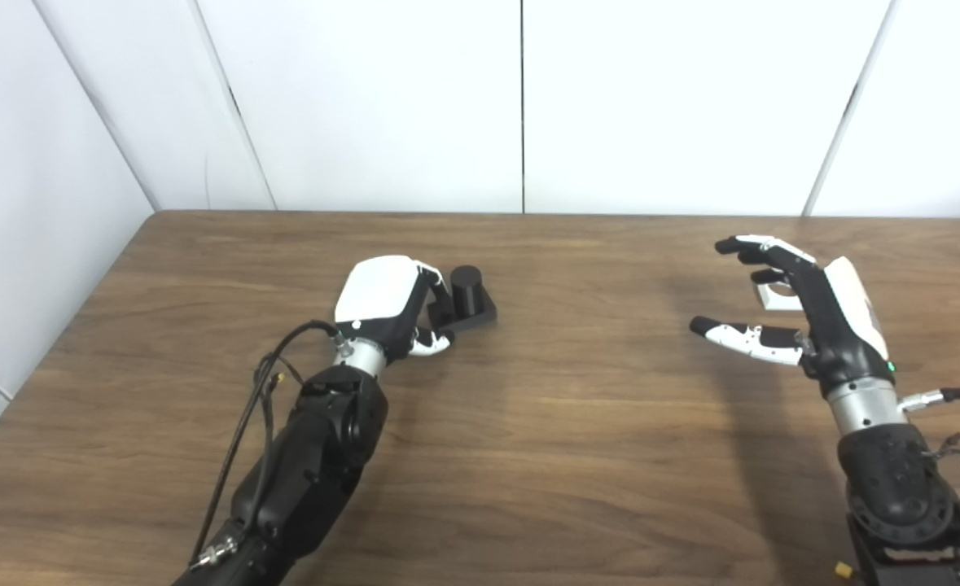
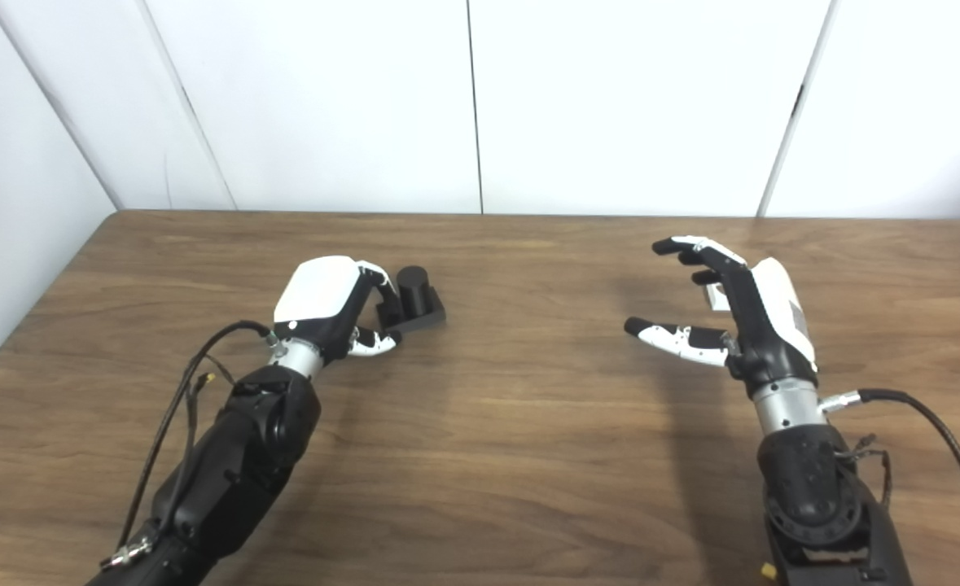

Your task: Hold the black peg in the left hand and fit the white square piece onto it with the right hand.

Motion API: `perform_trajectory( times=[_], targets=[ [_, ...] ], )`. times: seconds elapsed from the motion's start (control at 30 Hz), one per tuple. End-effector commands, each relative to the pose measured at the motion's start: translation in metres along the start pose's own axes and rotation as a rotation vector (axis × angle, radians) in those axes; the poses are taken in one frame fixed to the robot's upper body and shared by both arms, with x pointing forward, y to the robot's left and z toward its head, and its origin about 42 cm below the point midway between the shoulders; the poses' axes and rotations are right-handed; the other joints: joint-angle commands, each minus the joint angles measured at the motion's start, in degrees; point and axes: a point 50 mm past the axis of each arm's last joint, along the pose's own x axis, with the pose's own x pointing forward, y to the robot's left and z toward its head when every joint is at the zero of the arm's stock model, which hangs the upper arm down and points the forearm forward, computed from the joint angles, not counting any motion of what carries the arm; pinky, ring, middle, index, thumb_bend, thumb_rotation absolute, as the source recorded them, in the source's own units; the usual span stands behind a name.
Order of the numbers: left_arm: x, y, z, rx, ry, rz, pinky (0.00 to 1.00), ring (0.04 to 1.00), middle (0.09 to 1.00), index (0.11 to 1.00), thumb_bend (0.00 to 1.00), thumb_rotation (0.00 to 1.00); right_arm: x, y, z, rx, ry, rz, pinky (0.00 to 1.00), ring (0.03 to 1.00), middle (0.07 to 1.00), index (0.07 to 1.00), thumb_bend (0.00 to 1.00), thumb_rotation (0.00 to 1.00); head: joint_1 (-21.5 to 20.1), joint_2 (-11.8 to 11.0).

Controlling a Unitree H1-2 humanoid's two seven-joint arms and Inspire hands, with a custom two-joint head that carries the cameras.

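The black peg (image 1: 467,290) is a short cylinder on a flat black base, held by my left hand above the wooden table left of centre. My left hand (image 1: 382,299) lies against the base's left side, fingers curled over its edge and thumb (image 1: 432,343) pressed at its near corner. The white square piece (image 1: 779,299) lies on the table at the right, mostly hidden behind my right hand (image 1: 805,313). That hand hovers over it with fingers spread and thumb (image 1: 740,335) pointing left, holding nothing.
The table (image 1: 577,407) is bare brown wood between the two hands. White wall panels stand behind the far edge and along the left side. Cables hang off both forearms.
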Motion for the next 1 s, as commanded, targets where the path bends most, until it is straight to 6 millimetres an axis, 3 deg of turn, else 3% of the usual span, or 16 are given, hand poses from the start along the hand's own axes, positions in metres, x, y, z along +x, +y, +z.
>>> perform_trajectory(
  times=[0.0, 0.67, 0.97],
  targets=[
    [0.002, 0.02, 0.008, 0.002, -0.062, 0.059, 0.74, 0.804, 0.793, 0.486, 0.52, 0.07, 0.016, -0.014, 0.021, -0.001, -0.087, -0.049, 0.72, 0.793, 0.808, 0.718, 0.71, 0.19, -0.17, 0.05],
    [-0.025, 0.018, 0.046, -0.055, -0.243, 0.047, 0.73, 0.795, 0.792, 0.486, 0.52, 0.07, 0.017, -0.017, 0.022, -0.025, -0.078, -0.062, 0.73, 0.809, 0.813, 0.725, 0.71, 0.24, -2.11, 0.11],
    [-0.023, 0.019, 0.043, -0.059, -0.244, 0.075, 0.72, 0.799, 0.795, 0.485, 0.52, 0.07, 0.016, -0.016, 0.023, -0.022, -0.072, -0.064, 0.73, 0.808, 0.812, 0.724, 0.71, 0.25, -2.0, 0.02]
  ],
)
